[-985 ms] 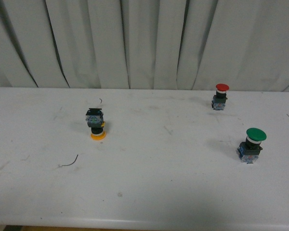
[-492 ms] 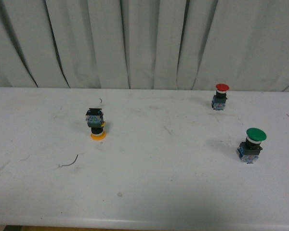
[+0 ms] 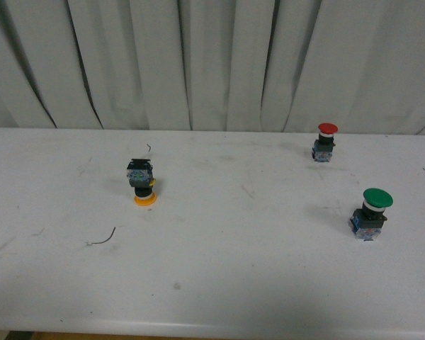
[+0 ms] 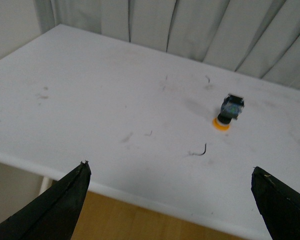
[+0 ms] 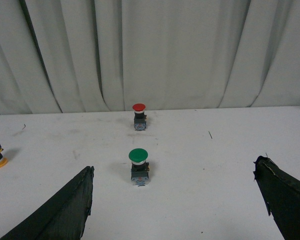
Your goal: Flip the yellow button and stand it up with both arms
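Yellow button (image 3: 142,185): cap down on the bench (image 3: 227,283), left of centre (contact block uppermost); nothing touches it
Left pincer (image 4: 170,167): wide open, empty; well apart from it
Right pincer (image 5: 174,164): wide open, empty; green button (image 5: 138,166) ahead

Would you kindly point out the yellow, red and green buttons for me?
yellow button (image 3: 141,183): front view, on its black collar.
red button (image 3: 324,143): front view, just under its cap.
green button (image 3: 372,212): front view, just under its cap.
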